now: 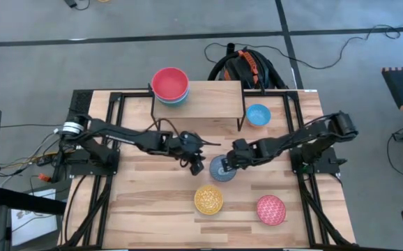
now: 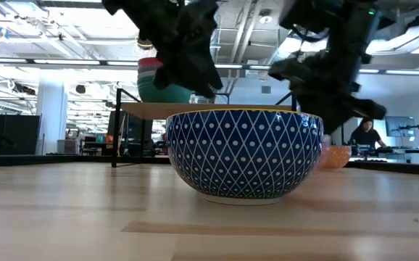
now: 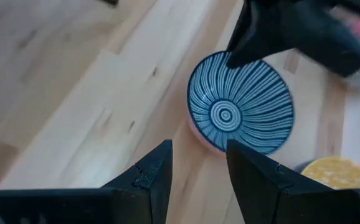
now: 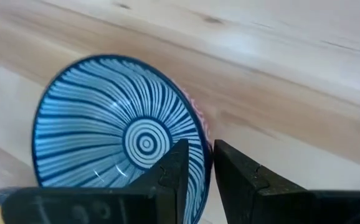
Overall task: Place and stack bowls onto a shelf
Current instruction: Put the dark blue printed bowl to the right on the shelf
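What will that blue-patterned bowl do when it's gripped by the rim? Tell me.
The blue-patterned bowl looks rigid and glazed, so the right gripper straddling its rim may slip. It sits on a narrow foot under a wide body, so a one-sided lift will probably tilt it. It looks breakable if dropped.

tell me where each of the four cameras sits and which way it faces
High: overhead, straight down; both arms, shelf.
Low: table height, level across; both arms above the yellow-rimmed bowl.
Left wrist: above the blue-patterned bowl; own fingers, open.
Right wrist: the right gripper straddles its rim.
High and both wrists share that bowl.
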Motion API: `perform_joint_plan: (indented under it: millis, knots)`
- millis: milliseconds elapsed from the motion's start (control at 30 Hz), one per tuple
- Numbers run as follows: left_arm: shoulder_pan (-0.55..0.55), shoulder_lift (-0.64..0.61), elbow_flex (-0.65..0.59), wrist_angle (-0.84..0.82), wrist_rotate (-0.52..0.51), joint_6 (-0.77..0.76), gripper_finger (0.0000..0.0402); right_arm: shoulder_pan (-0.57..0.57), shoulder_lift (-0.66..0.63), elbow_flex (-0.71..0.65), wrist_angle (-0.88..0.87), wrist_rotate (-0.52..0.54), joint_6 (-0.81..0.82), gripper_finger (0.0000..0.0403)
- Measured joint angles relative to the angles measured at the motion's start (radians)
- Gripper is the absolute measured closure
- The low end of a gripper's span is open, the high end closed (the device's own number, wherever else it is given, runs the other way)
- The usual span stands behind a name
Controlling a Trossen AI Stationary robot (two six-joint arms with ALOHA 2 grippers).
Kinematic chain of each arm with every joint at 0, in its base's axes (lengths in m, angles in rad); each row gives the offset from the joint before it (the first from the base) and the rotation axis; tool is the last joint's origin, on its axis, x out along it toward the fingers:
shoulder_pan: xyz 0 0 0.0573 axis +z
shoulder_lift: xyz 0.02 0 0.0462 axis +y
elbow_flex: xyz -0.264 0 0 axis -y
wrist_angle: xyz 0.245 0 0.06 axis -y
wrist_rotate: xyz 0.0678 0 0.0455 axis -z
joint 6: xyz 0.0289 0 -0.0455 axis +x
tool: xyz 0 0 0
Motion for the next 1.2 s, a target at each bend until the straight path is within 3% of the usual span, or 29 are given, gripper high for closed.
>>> perform_joint_plan:
  millis: [300, 633, 833, 1067, 1200]
  knots:
    - [0.008, 0.114, 0.005, 0.044, 0.071, -0.013, 0.0266, 0.045, -0.045, 0.065, -0.056, 0.084, -0.008, 0.0301]
    - [0.017, 0.206, 0.017, 0.201, 0.060, -0.083, 0.0266, 0.093, -0.144, 0.065, -0.192, 0.103, 0.060, 0.0301]
    - [0.025, 0.243, 0.045, 0.136, 0.018, -0.108, 0.0266, 0.095, -0.140, 0.064, -0.185, 0.103, 0.071, 0.0301]
    - [0.027, 0.300, 0.078, 0.102, 0.048, -0.102, 0.0267, 0.095, -0.140, 0.064, -0.193, 0.105, 0.073, 0.0301]
    - [0.027, 0.299, 0.075, 0.108, 0.036, -0.094, 0.0287, 0.096, -0.140, 0.065, -0.202, 0.108, 0.074, 0.0301]
